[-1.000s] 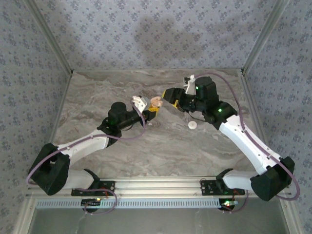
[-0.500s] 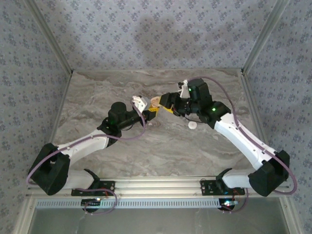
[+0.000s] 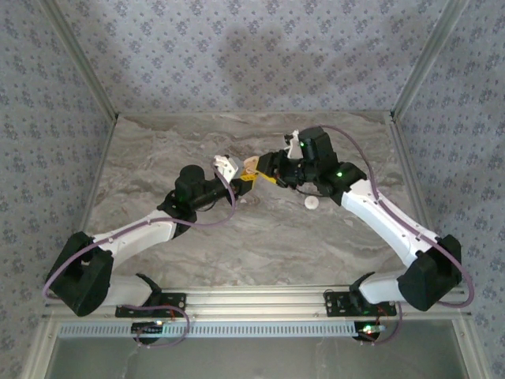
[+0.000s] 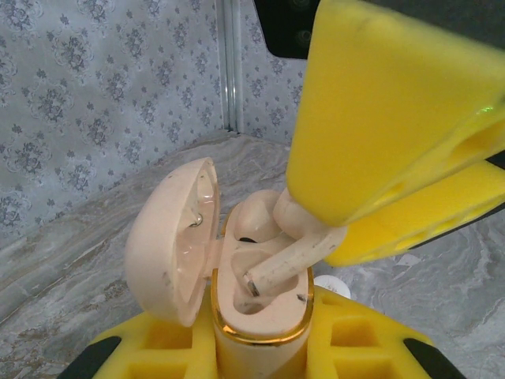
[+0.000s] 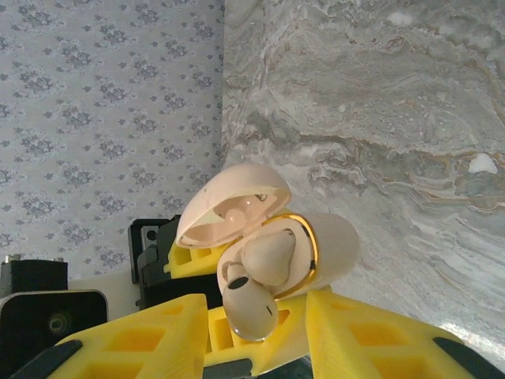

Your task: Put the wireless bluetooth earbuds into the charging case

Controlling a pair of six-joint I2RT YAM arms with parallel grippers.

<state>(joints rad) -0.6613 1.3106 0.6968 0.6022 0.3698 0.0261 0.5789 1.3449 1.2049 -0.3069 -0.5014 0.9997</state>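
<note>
Two pincers meet above the counter (image 3: pixel 158 150), well inside its edges. We note the left pincer (image 3: pixel 248 177) clamped on the charging case (image 4: pixel 260 304), lid (image 4: pixel 170 237) open; right pincer (image 3: pixel 269 167) part open around one earbud (image 4: pixel 293 257), stem tip inside the gold rim (image 4: pixel 260 338). Bare counter all round; white disc (image 3: pixel 312 202) nearby

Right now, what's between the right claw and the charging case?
An earbud: the right claw is part open around its head, and its stem angles down into the open charging case. Clearest in the left wrist view.
</note>
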